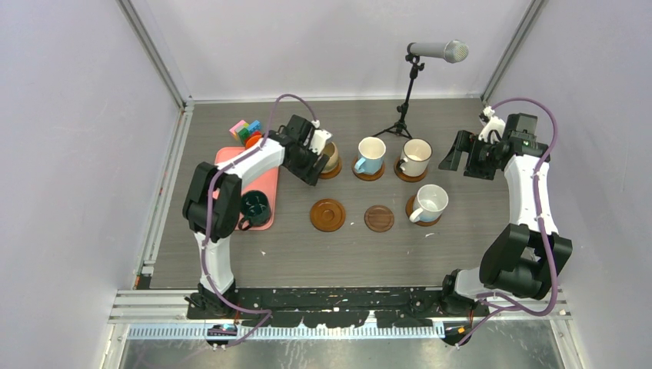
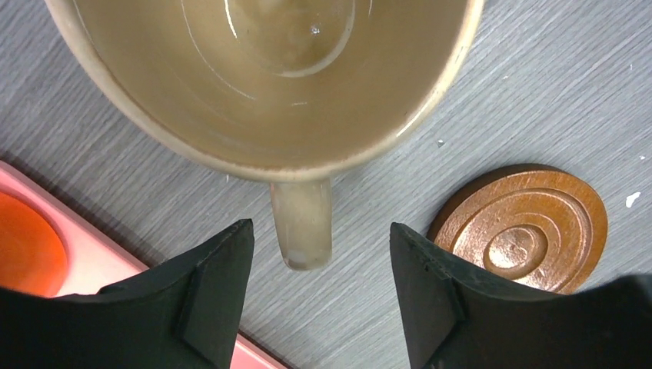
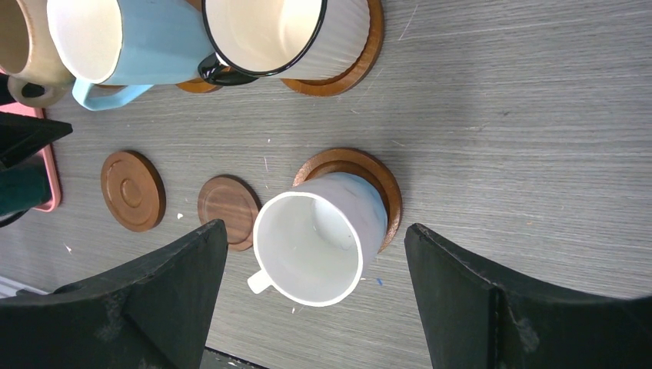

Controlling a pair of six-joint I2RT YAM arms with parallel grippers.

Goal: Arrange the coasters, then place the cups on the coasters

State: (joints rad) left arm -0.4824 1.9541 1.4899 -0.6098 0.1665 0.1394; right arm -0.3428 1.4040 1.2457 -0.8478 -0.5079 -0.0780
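The beige cup (image 1: pixel 331 157) stands on a coaster at the back left. My left gripper (image 1: pixel 315 157) is open just beside it. In the left wrist view the cup's handle (image 2: pixel 302 223) lies between the fingers of the left gripper (image 2: pixel 319 231), with a gap on each side. The light blue cup (image 1: pixel 371 154), cream cup (image 1: pixel 416 157) and white cup (image 1: pixel 430 203) each sit on a coaster. Two coasters (image 1: pixel 327 214) (image 1: pixel 379 218) lie bare. The dark green cup (image 1: pixel 255 206) sits on the pink tray. My right gripper (image 1: pixel 461 154) hangs open and empty above the white cup (image 3: pixel 315 246).
The pink tray (image 1: pixel 269 184) lies at the left, with the orange cup (image 1: pixel 252 141) on its back end and coloured toy blocks (image 1: pixel 246 128) behind it. A microphone on a tripod (image 1: pixel 402 115) stands at the back centre. Frame posts and walls close in both sides.
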